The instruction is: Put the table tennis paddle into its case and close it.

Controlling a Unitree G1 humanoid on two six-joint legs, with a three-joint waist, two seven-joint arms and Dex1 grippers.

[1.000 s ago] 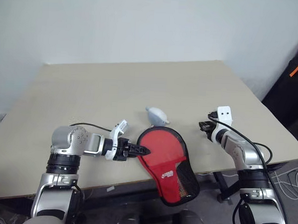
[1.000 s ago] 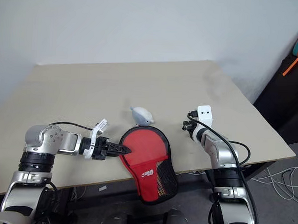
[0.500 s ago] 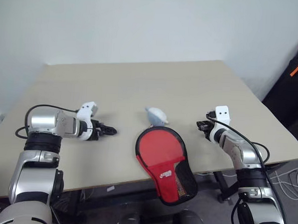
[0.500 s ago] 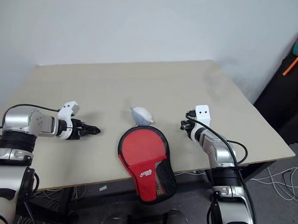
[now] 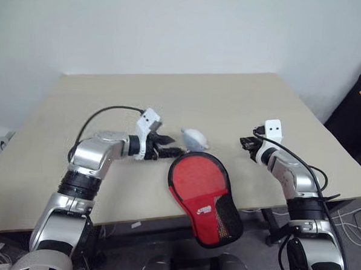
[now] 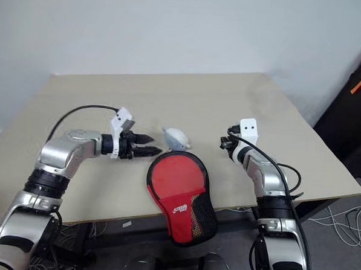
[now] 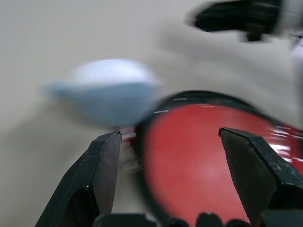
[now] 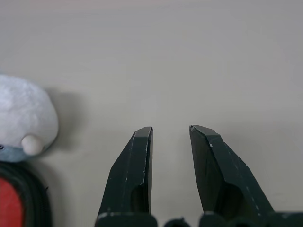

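Note:
The red case (image 5: 199, 181) lies flat near the table's front edge, and its black mesh narrow end hangs over that edge. The paddle is hidden. My left gripper (image 5: 170, 151) stands open just left of the case's round end, its fingertips close to a small plush toy; nothing sits between its fingers (image 7: 102, 175). In the left wrist view the case (image 7: 203, 156) spreads ahead of the jaws. My right gripper (image 5: 245, 144) hovers over bare table to the right of the case, its fingers (image 8: 137, 161) a little apart and holding nothing.
A small white and pale-blue plush toy (image 5: 194, 137) rests on the table (image 5: 170, 98) against the case's far end. A black bag with orange straps (image 5: 357, 114) stands off the table's right side. Cables lie on the floor at the right.
My left gripper left the case's left edge, swung out to the left, then came back and rolled over beside the toy at the case's round end. The right gripper hardly moved.

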